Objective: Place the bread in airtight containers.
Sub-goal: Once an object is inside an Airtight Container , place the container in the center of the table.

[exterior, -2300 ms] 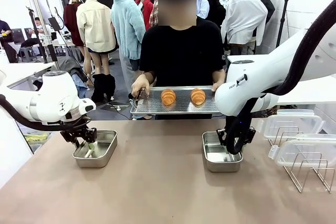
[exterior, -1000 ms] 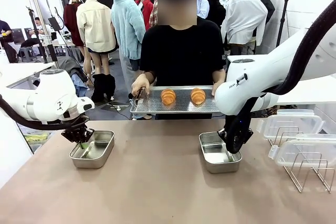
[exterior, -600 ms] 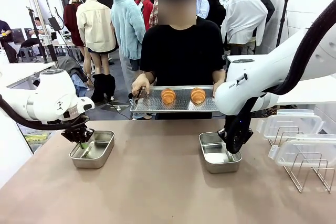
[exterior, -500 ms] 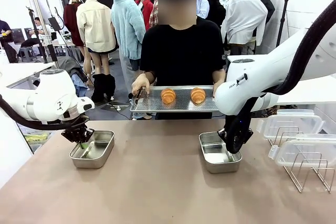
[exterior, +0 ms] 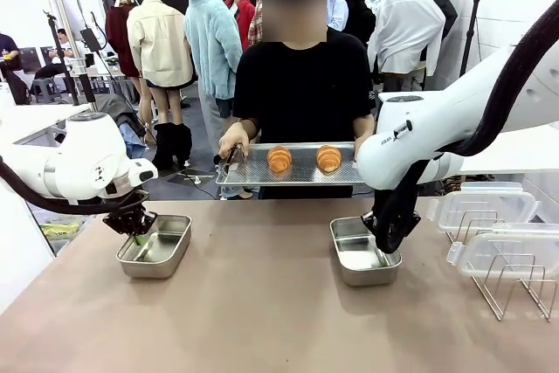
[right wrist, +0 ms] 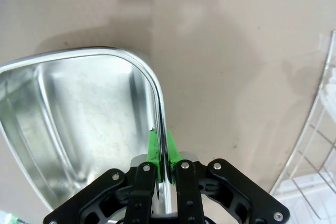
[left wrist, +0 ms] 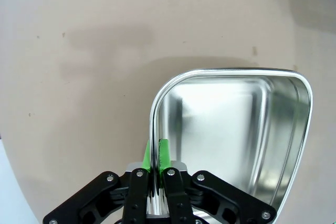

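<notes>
Two tins, each pinched by its rim.
The left gripper [left wrist: 156, 153] clamped the left tin [left wrist: 226, 124], the right gripper [right wrist: 161, 148] the right tin [right wrist: 79, 114]; a person's tray [exterior: 253, 179] carried two rolls [exterior: 279, 160].

Front cam btwn my arms faces person [exterior: 301, 85] across desk [exterior: 262, 321]; wrist cams close above left tin [left wrist: 226, 129], right tin [right wrist: 79, 119], both in front too.

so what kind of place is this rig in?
Probably a robot lab or data-collection room, not a kitchen: the left gripper clamps the left tin by its rim, the right gripper the right tin, on a worktable, and a person across it holds a tray with two rolls.
</notes>
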You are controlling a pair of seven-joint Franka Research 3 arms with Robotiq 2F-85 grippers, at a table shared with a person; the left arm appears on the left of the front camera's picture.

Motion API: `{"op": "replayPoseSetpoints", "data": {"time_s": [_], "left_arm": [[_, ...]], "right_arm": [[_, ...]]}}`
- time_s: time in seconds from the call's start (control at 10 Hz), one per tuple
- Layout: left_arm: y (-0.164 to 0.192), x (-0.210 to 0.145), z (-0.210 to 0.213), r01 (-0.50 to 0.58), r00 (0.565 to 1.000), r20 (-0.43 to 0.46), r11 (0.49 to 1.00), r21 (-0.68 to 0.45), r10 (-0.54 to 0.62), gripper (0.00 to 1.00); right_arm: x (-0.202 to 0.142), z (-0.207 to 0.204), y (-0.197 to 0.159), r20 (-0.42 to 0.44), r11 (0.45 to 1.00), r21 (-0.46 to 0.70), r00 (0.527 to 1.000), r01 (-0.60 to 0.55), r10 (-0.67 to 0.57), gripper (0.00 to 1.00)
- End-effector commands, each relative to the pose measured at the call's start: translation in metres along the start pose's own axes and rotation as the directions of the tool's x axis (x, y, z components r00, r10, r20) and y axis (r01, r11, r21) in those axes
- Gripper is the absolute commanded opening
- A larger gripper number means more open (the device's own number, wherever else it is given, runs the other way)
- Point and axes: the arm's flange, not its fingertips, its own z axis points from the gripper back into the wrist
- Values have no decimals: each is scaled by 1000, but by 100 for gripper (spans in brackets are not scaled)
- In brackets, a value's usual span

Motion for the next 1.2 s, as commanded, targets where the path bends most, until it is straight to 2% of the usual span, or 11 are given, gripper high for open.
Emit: {"op": "replayPoseSetpoints", "data": {"time_s": [0.0, 0.1, 0.3, 0.5, 0.7, 0.8, 1.1], "left_arm": [[-10, -9, 60, 12, 999, 33, 1000, -16, -12, 0], [-12, -7, 85, -37, 999, 26, 999, -10, 37, 0], [-9, -6, 119, -65, 997, -51, 997, -34, 63, 0], [-11, -5, 141, -99, 994, -49, 994, -56, 96, 0], [-15, -8, 142, -135, 991, -21, 989, -64, 134, 0], [-11, -10, 141, -74, 996, -44, 996, -41, 72, 0], [-11, -10, 141, -74, 996, -44, 996, -41, 72, 0]], "right_arm": [[-6, 46, -4, 71, 1000, 23, 997, -6, 4, 0], [-8, 69, -7, 81, 999, 42, 997, -17, 14, 0], [-6, 103, -14, 89, 998, 43, 995, 35, -38, 0], [-5, 127, -21, 79, 995, 2, 992, 97, -97, 0], [-3, 127, -24, 69, 992, 4, 990, 126, -126, 0], [-8, 129, -26, 86, 997, 11, 993, 76, -76, 0], [-8, 129, -26, 86, 997, 11, 993, 76, -76, 0]]}}
